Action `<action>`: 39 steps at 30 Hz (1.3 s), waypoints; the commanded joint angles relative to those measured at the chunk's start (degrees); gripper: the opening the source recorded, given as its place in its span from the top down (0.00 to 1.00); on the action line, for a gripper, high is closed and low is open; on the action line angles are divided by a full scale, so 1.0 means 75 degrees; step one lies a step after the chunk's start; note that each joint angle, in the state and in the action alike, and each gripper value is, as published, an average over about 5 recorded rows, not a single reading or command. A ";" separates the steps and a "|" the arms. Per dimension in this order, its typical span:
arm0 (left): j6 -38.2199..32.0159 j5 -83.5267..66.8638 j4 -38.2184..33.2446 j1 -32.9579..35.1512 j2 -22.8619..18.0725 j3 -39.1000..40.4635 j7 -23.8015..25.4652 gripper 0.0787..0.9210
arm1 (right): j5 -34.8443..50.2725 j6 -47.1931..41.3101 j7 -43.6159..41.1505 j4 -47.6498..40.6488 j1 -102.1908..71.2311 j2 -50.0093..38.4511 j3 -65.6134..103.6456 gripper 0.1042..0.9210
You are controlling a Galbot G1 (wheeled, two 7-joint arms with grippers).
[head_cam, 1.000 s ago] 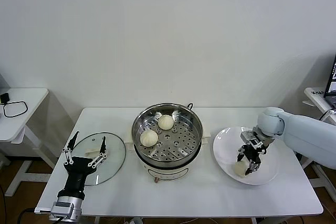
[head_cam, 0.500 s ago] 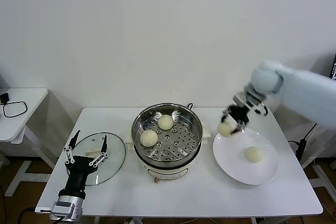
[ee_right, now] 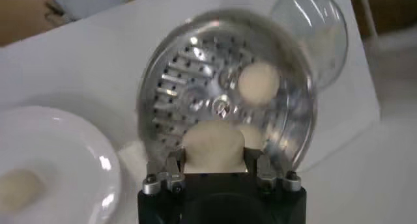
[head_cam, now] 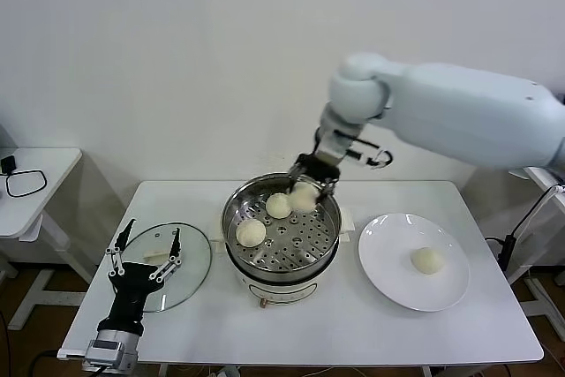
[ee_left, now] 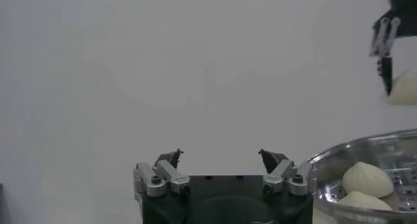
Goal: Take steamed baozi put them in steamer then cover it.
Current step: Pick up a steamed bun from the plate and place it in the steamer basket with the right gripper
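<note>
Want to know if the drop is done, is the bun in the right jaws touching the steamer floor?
No. The head view shows the right gripper shut on the baozi over the steamer, near a second bun, and the left wrist view shows it held above the rim.

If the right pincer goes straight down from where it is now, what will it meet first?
Most likely the steamer's perforated floor, beside the bun at the back. The right pincer, shut on a baozi, hangs over the steamer's rear; depth is unclear, so it may brush that bun.
</note>
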 commanded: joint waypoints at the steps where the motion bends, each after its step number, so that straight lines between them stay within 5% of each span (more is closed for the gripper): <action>1: -0.0010 -0.0012 0.0024 -0.0014 0.0000 0.0009 -0.0004 0.12 | -0.1287 0.1329 0.0184 0.0418 -0.0376 0.0944 -0.0137 0.36; 25: -0.0061 -0.0093 0.0106 -0.0033 0.0001 -0.0053 -0.0072 0.12 | -0.2697 0.1703 0.0164 0.0196 -0.1677 0.1016 -0.0136 0.33; 39: -0.0062 -0.0123 0.0104 -0.0049 -0.0005 -0.0073 -0.0062 0.12 | -0.2731 0.1508 0.0193 0.0252 -0.1677 0.0559 0.0467 0.12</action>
